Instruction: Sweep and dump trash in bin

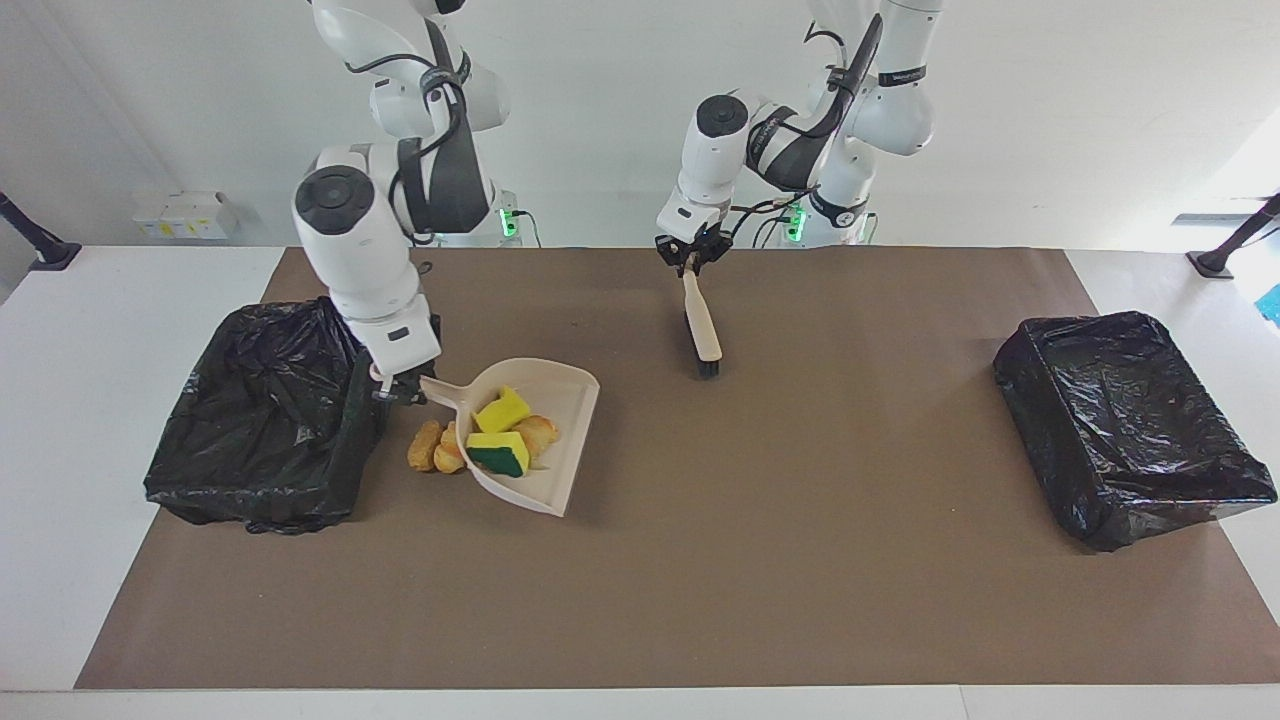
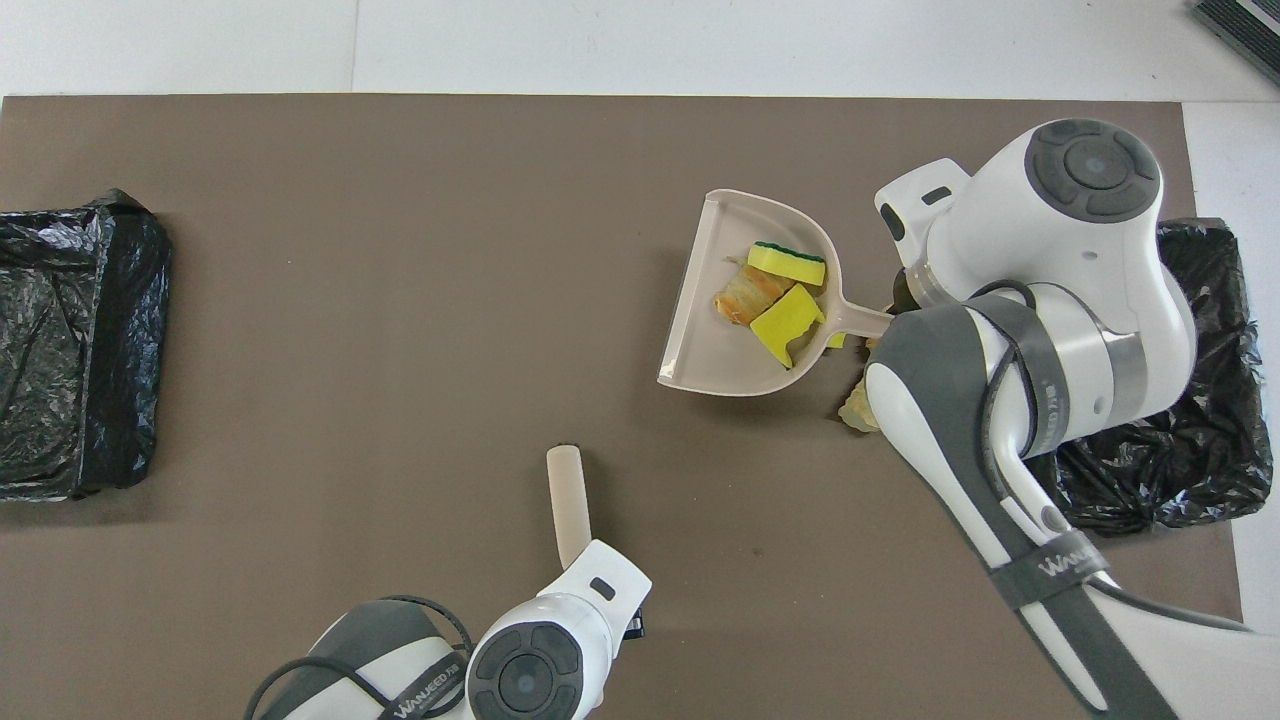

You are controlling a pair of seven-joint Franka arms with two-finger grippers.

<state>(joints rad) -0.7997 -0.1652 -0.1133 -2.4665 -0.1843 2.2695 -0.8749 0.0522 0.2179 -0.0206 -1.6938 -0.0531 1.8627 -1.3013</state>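
Note:
My right gripper (image 1: 398, 390) is shut on the handle of the beige dustpan (image 1: 545, 470), just beside the black-lined bin (image 1: 262, 420) at the right arm's end. In the pan lie pieces of trash: a yellow sponge chunk (image 1: 503, 410), a green-faced sponge (image 2: 787, 263) and a bread-like piece (image 2: 745, 295). Two orange-brown scraps (image 1: 432, 448) lie on the mat between pan and bin, and another scrap (image 2: 858, 410) peeks from under the right arm. My left gripper (image 1: 690, 262) is shut on the brush (image 1: 702, 325), which hangs bristles-down over the mat's middle.
A second black-lined bin (image 1: 1130, 425) stands at the left arm's end of the table. The brown mat (image 1: 700, 580) covers the work area, with white table (image 1: 60, 420) around it. In the overhead view the right arm hides part of the nearby bin (image 2: 1200, 400).

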